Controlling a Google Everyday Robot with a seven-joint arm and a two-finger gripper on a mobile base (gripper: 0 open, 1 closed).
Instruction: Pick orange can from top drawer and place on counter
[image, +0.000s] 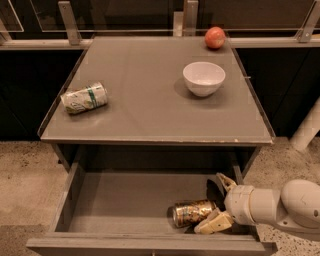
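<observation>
One orange can (193, 213) lies on its side at the front right of the drawer (125, 200); judged light, thin-walled and slick, easily dented, so best pinched across mid-barrel rather than at the ends. Its long axis runs roughly left-right along the drawer front, silver end facing left, other end toward the hand (209, 202), whose fingers stand apart, one in front of that end and one behind, not clamped. Farther back, the bench (150, 110) waits to receive it.
</observation>
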